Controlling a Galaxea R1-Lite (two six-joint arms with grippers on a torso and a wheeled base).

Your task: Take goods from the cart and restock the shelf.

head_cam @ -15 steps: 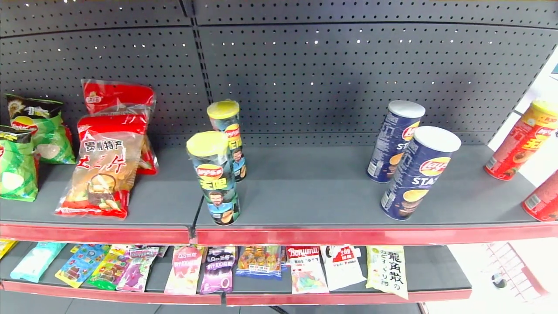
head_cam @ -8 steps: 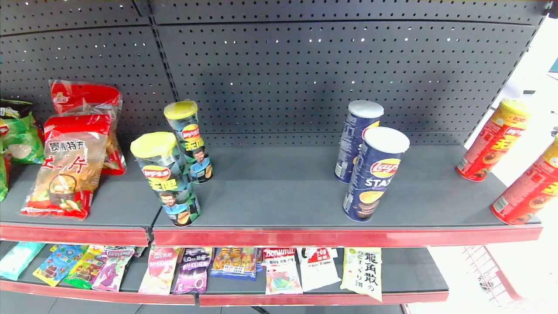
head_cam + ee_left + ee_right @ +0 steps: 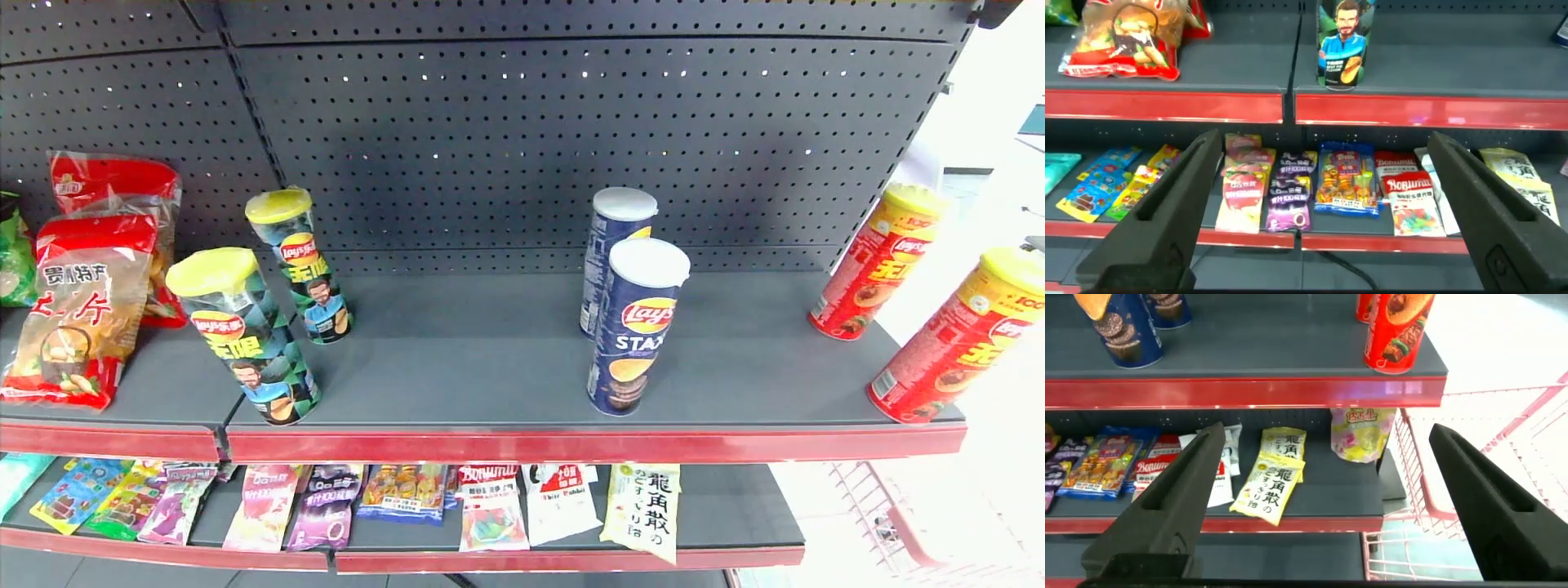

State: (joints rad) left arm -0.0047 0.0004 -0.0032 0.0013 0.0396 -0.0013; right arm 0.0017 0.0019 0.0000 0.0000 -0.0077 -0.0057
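The grey upper shelf (image 3: 490, 343) carries two yellow-lidded green chip cans (image 3: 245, 335), two dark blue cans (image 3: 637, 327) and two red cans (image 3: 955, 335). A red wire cart (image 3: 886, 510) stands low at the right, past the shelf end. My left gripper (image 3: 1323, 220) is open and holds nothing; it faces the lower shelf's snack packets (image 3: 1347, 180), below a green can (image 3: 1341, 41). My right gripper (image 3: 1323, 506) is open too, with nothing in it. It points at the lower shelf's right end, with the cart (image 3: 1417, 498) beside it and a red can (image 3: 1398, 331) above.
Red snack bags (image 3: 73, 310) lean at the upper shelf's left. Free shelf room lies between the green and blue cans and between the blue and red cans. A red lip (image 3: 588, 445) edges each shelf. A yellow packet (image 3: 1274, 482) lies on the lower shelf.
The whole head view has shifted: the camera has turned right, so the shelf goods sit further left and more of the red cans and cart show. The goods themselves have not moved.
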